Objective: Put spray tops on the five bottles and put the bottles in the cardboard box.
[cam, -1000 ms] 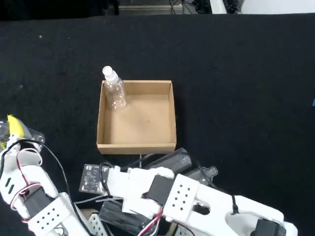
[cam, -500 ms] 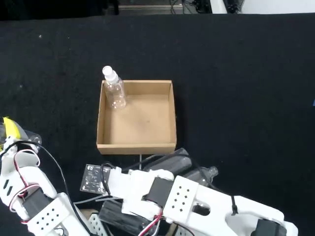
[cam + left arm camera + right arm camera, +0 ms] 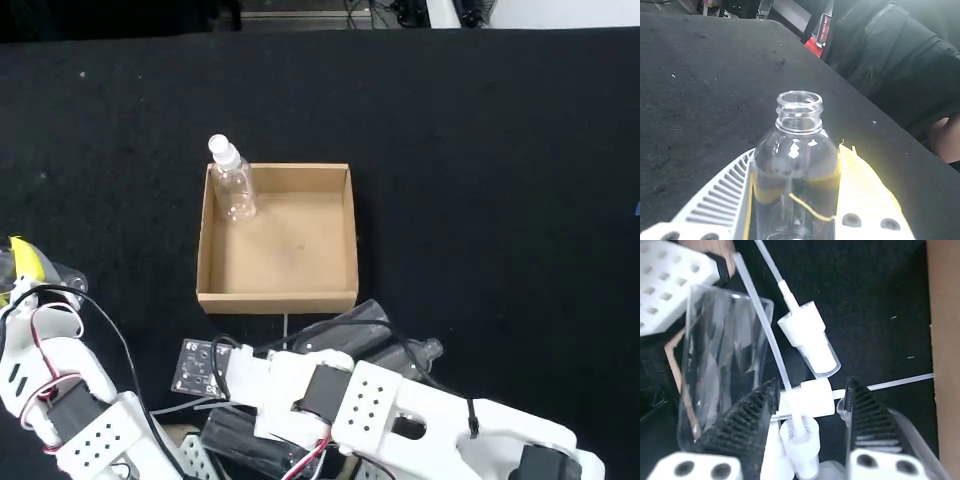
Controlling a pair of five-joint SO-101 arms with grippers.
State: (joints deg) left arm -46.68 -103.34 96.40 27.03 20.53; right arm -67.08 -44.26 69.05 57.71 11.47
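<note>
Left claw point(image 3: 797, 155) grips an uncapped bottle point(image 3: 796, 175), its base cut off.

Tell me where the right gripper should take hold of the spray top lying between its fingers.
Take the spray top by its thick white body, coming straight down, not by the thin dip tube. It lies on its side, lengthwise between the fingers of the open right gripper, so turning the wrist to close across its round sides would likely hold better.
</note>
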